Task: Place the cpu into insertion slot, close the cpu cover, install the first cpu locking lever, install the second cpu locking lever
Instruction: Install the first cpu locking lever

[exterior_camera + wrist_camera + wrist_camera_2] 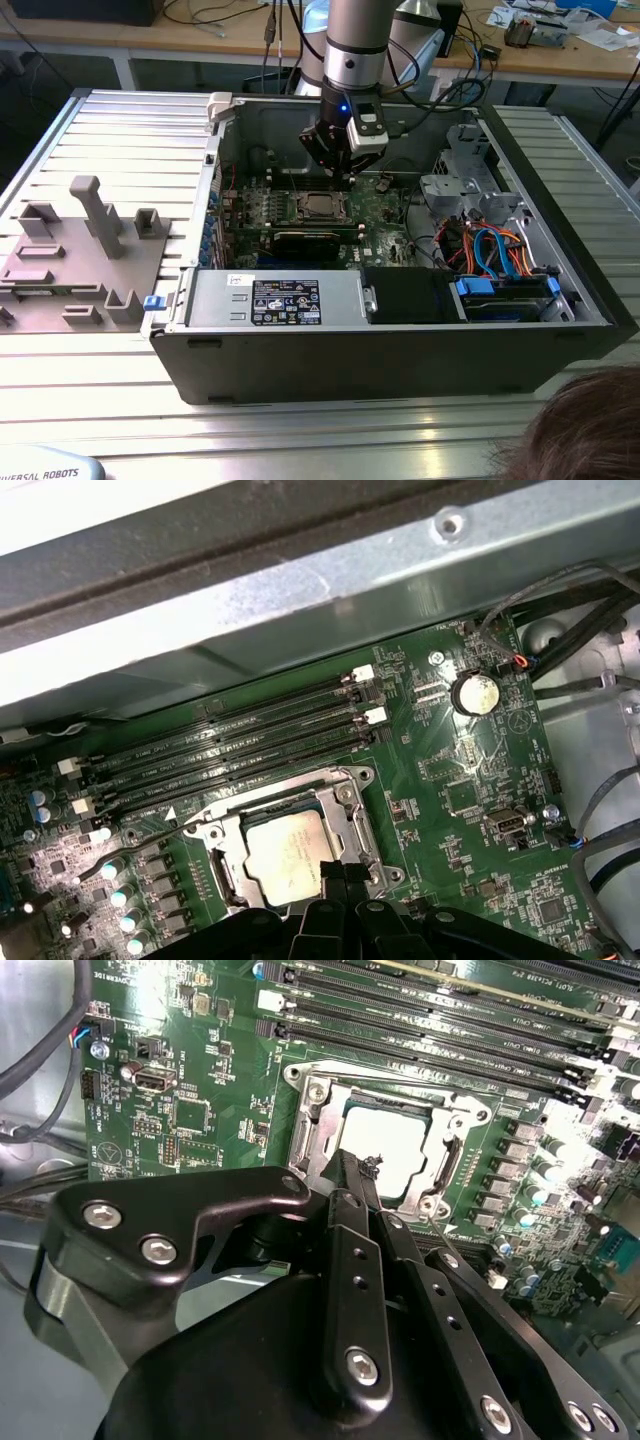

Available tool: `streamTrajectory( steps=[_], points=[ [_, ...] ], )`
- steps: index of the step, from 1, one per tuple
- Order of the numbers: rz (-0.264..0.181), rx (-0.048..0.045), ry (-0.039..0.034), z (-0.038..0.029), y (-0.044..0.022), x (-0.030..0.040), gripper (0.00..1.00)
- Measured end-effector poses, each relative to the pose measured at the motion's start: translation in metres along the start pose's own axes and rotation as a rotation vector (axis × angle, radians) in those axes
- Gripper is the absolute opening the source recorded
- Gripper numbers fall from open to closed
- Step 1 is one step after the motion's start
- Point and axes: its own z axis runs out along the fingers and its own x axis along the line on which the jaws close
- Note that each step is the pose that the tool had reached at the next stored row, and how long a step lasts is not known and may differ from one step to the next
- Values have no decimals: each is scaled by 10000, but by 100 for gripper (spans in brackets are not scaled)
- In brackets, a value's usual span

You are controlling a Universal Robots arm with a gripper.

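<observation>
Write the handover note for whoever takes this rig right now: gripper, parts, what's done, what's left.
Gripper: shut, holding nothing that shows, and poised close over the edge of the cpu cover inside the open computer case.
cpu: seated in the insertion slot, with its metal top showing through the cover's window.
Done: the cpu is placed, and the cover looks to lie flat over it.
Left: the two locking levers. One stands up unlatched; these views do not show whether the other is latched, so check it before going on.
</observation>
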Motion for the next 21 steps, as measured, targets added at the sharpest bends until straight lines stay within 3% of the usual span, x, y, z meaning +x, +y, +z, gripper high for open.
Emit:
streamTrajectory(
  steps=[21],
  points=[
    [-254,-2,-14,0,0,0,11]
  ],
)
